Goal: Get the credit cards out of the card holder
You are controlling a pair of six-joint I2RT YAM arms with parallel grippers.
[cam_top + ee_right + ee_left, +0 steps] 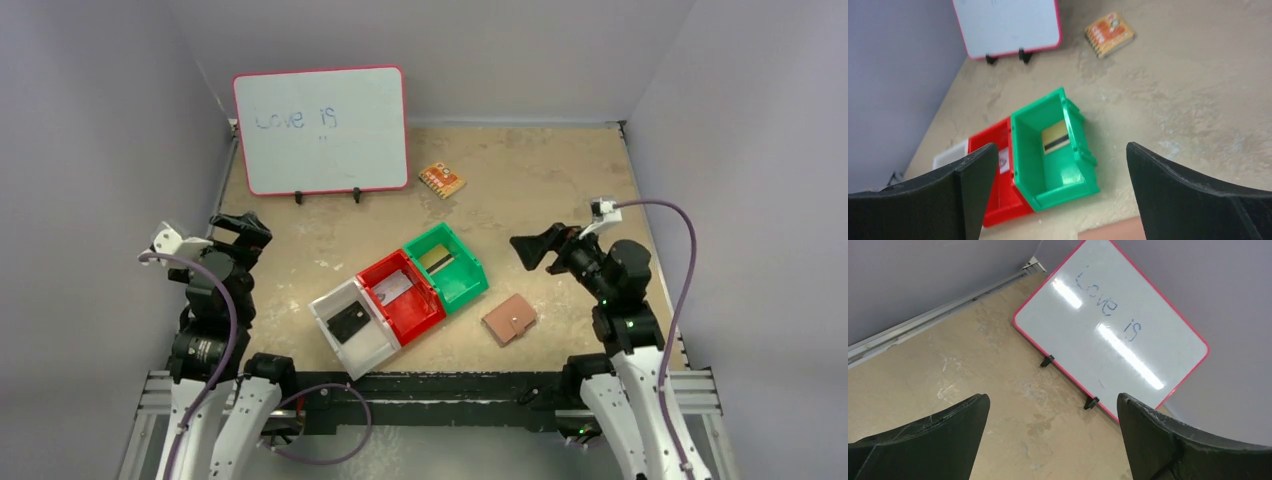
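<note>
The tan-brown card holder (508, 319) lies shut on the table, right of the bins, its snap tab fastened. Only its top edge (1108, 233) shows in the right wrist view. A card lies in each of three bins: a black one (347, 322) in the white bin, a pale one (393, 287) in the red, and a gold one with a black stripe (436, 260) (1055, 137) in the green. My right gripper (528, 250) (1060, 147) hangs open above and behind the holder, holding nothing. My left gripper (243, 228) (1053, 397) stands open at the far left, facing the whiteboard.
The white bin (372, 350), red bin (422, 314) and green bin (468, 282) (1020, 150) sit joined in a diagonal row mid-table. A pink-framed whiteboard (321, 130) (1113, 330) stands at the back left. An orange patterned spiral notebook lies beside it.
</note>
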